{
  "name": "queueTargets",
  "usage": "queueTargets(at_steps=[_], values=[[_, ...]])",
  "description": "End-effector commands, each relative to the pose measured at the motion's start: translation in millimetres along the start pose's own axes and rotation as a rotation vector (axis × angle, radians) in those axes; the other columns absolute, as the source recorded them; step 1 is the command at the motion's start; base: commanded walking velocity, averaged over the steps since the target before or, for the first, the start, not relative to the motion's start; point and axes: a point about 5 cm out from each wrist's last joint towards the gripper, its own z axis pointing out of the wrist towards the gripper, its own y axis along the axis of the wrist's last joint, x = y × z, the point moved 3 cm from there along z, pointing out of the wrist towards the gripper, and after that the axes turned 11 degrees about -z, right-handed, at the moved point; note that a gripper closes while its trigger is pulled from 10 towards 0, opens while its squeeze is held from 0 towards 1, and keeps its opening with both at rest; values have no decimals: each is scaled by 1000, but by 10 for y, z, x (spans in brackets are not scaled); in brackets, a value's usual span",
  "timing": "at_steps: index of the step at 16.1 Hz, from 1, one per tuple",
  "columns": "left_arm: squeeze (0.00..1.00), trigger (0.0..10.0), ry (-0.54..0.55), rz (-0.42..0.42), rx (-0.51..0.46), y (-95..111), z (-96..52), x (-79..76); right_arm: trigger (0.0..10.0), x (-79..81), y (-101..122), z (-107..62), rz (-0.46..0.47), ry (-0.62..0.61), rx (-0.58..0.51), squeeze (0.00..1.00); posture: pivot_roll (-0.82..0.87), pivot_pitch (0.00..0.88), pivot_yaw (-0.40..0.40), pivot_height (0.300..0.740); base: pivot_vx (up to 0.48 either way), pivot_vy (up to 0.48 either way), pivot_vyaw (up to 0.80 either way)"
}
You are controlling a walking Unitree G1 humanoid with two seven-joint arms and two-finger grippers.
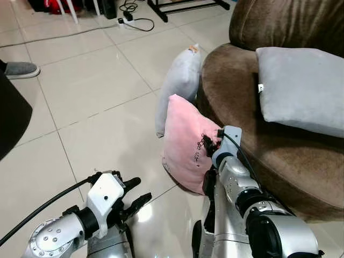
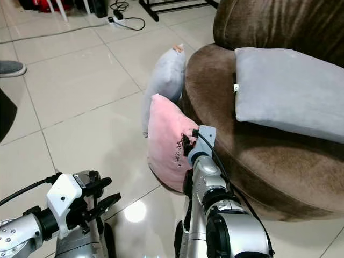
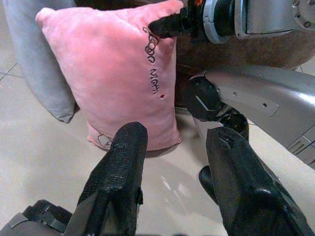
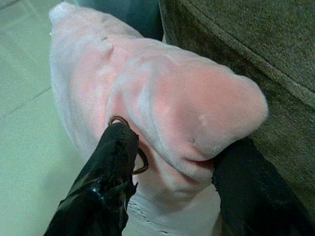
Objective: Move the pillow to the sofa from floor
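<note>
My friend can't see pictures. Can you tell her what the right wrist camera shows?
The right claw pinches a corner of the pink pillow, one black finger on each side. The pillow leans against the brown sofa, above pale floor tiles.

Looking along your left pincer (image 3: 174,184), you see its two black fingers (image 3: 120,172) spread apart with nothing between them, low over the glossy tiled floor (image 3: 44,147). Ahead of them the pink pillow (image 3: 113,73) stands upright on the floor, dark stitched lettering on its face. Your right pincer (image 3: 170,24) presses its black tip against the pillow's upper corner. A grey pillow (image 3: 34,59) leans just behind the pink one.
</note>
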Motion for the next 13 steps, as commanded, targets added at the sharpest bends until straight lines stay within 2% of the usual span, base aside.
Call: queueTargets(at_steps=[1, 3, 4, 7, 8, 9, 10, 13], values=[[0, 10000, 8, 3, -4, 24, -27, -4, 10000, -19, 41, 9, 40, -22, -14, 0, 68, 172, -74, 436, 0, 0, 0], [0, 10000, 11, 0, -3, 18, -33, -10, 10000, -50, 3, 9, 111, -71, 17, 0, 67, 172, -73, 436, 0, 0, 0], [0, 10000, 12, -2, -1, 11, -37, -15, 10000, -48, -16, 15, 187, -108, 44, 0, 67, 172, -73, 436, 0, 0, 0], [0, 10000, 11, -2, 0, 19, -28, -17, 10000, -81, -106, -1, 210, -202, 117, 0, 72, 177, -69, 436, 0, 0, 0], [0, 10000, 12, -2, 0, 22, -28, -20, 5059, -104, -141, -12, 240, -236, 135, 0, 74, 178, -69, 436, 0, 0, 0], [0, 10000, 12, -2, 1, 21, -32, -20, 2824, -106, -153, -16, 280, -247, 140, 0, 74, 178, -69, 436, 0, 0, 0], [0, 10000, 13, -2, 2, 19, -40, -20, 0, -94, -153, -14, 338, -245, 136, 0, 76, 177, -70, 436, 0, 0, 0], [0, 10000, 13, -2, 2, 25, -42, -21, 0, -50, -75, 10, 382, -212, 101, 0, 75, 174, -70, 436, 0, 0, 0]])
